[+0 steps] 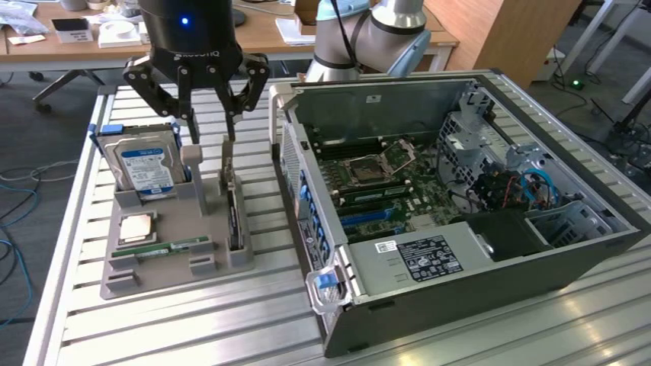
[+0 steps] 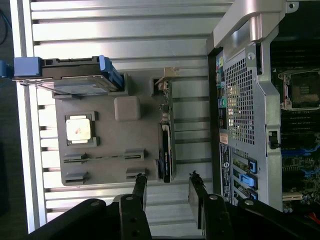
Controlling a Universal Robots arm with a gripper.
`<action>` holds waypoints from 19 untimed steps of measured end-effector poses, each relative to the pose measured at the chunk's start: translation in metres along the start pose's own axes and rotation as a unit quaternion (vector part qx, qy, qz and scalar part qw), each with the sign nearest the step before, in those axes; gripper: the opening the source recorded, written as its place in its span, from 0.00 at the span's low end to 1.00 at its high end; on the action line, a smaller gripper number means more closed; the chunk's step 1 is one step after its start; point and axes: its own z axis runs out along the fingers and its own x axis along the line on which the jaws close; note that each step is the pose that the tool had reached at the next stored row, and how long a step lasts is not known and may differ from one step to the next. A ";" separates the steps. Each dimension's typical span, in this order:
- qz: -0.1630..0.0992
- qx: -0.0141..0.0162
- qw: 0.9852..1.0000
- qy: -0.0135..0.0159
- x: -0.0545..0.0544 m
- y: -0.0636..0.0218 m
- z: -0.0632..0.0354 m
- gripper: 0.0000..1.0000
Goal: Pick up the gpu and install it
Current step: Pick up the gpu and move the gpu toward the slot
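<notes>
A slatted aluminium tabletop (image 1: pixel 152 328) carries everything here. The biggest thing on it is an open desktop computer case (image 1: pixel 489 301), lying on its side across the right half of the exterior view. Its motherboard (image 1: pixel 392 191) faces up with the bare processor socket near the middle, and a power supply (image 1: pixel 428 255) with a white label sits towards the lower edge. Behind the case, at the top of the frame, stands the pale grey and blue robot arm (image 1: pixel 371 30). Its black gripper (image 1: pixel 212 139) hangs at the upper left of the frame over a grey parts holder (image 1: pixel 163 282), which sits on the slats just beside the case, on the exterior view's left. The jaws are open, spread apart and holding nothing. The gpu (image 1: pixel 234 217) stands on its long edge in a slot along the holder's side nearest the case, with a pale metal bracket at its far end. In the wrist view the two black fingers (image 2: pixel 141 187) sit to either side of the card's line, clear of it. At the holder's far left corner a silver hard drive (image 1: pixel 142 168) with a blue label stands upright. Below it in the frame a square processor (image 1: pixel 136 227) lies flat in its pocket, and lower again a narrow green RAM stick (image 1: pixel 173 248) sits in its own slot.
</notes>
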 end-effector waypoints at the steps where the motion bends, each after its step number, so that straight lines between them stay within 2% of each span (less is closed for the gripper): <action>1: 0.000 0.000 1.000 0.000 0.000 0.0000 0.0000 0.47; 19: 0.000 0.000 1.000 0.000 0.000 -0.0001 0.0034 0.47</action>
